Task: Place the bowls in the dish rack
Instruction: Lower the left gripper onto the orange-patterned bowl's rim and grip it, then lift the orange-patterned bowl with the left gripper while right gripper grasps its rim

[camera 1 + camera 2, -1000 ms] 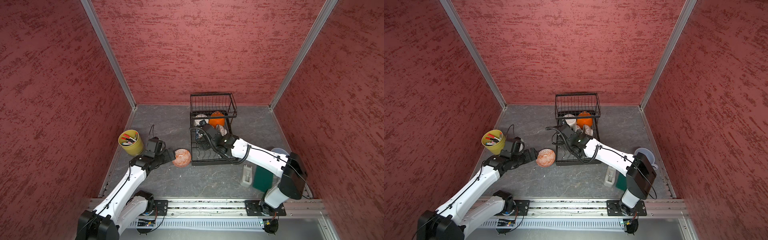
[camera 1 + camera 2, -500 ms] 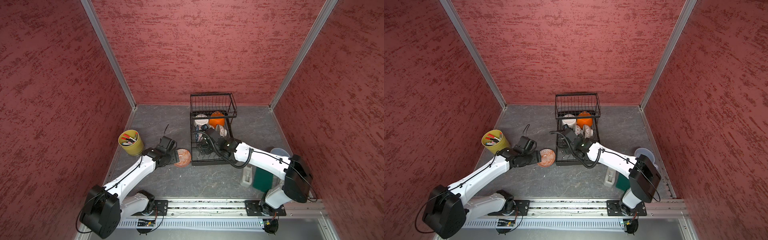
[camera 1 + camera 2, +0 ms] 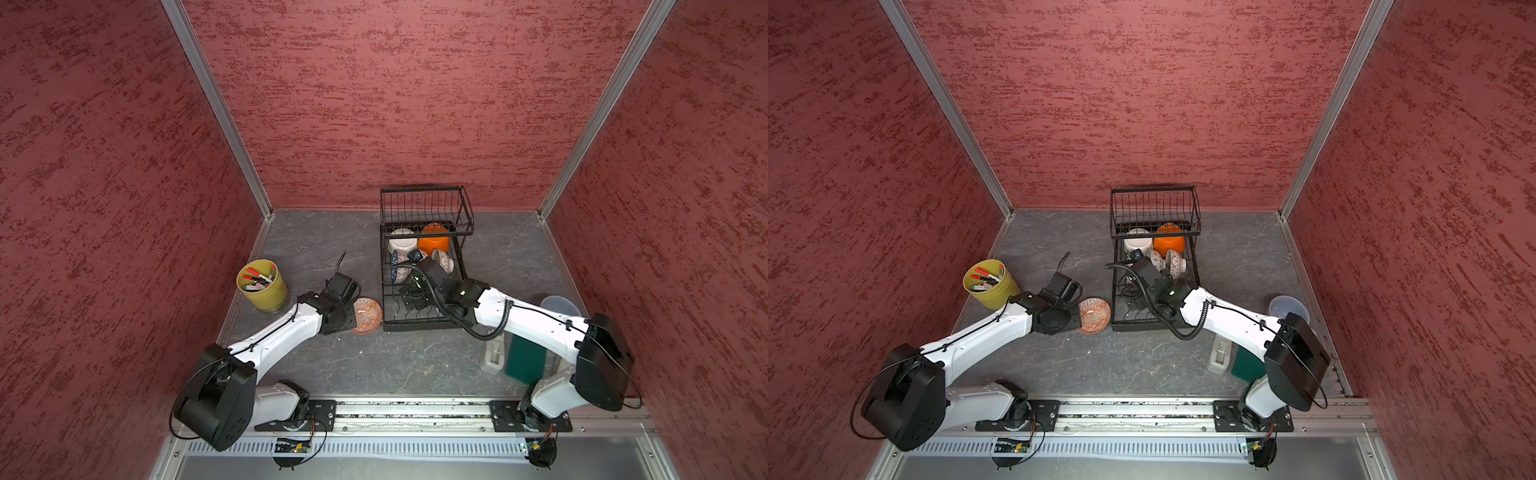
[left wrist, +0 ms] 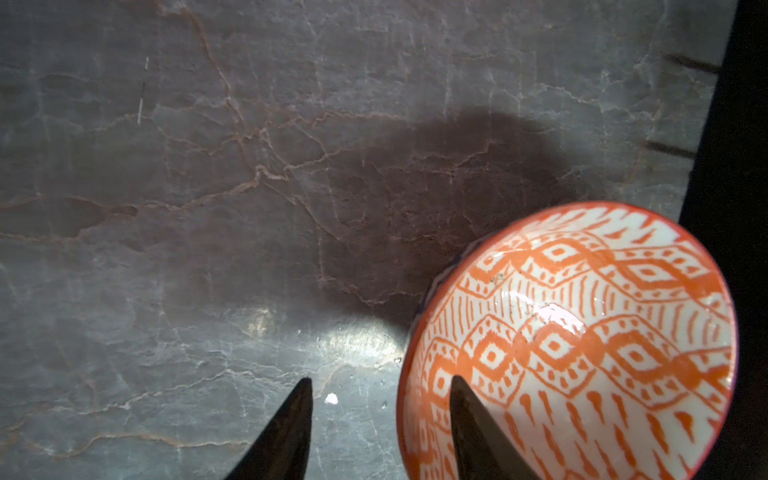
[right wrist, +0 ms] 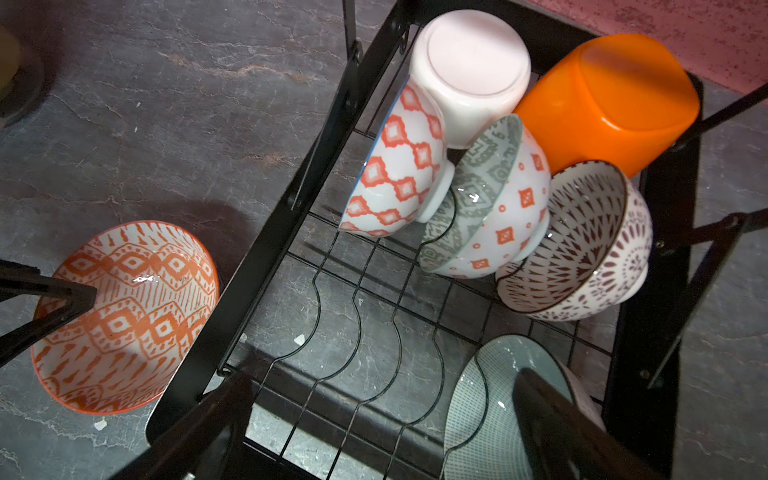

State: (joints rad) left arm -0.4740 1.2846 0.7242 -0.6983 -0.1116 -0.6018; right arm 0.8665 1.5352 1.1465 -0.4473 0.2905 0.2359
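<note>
An orange-patterned bowl [image 3: 368, 316] [image 3: 1096, 316] [image 4: 582, 332] [image 5: 124, 316] stands upright on the table, just left of the dish rack [image 3: 424, 326] [image 3: 1142, 328] [image 5: 249, 249]. My left gripper [image 4: 380, 380] straddles its near rim. One finger is inside the bowl, the other is outside with a gap to the rim, so it is open. Several bowls lean in the rack: plain white [image 5: 469, 75], orange plastic [image 5: 606, 95], three patterned ones [image 5: 395, 174] and a pale green one [image 5: 490, 407]. My right gripper [image 5: 382, 380] [image 3: 411, 297] hangs wide open over the rack's base wires, holding nothing.
A yellow-green cup of markers [image 3: 262, 286] stands at the left edge. A grey container [image 3: 492, 357], a green block [image 3: 525, 361] and a translucent tub [image 3: 559, 305] sit under the right arm. The rack's raised basket [image 3: 424, 205] stands at the back.
My left gripper has moved right onto the orange-patterned bowl, and its jaws have narrowed across the rim. The right gripper has shifted slightly over the rack, still wide open.
</note>
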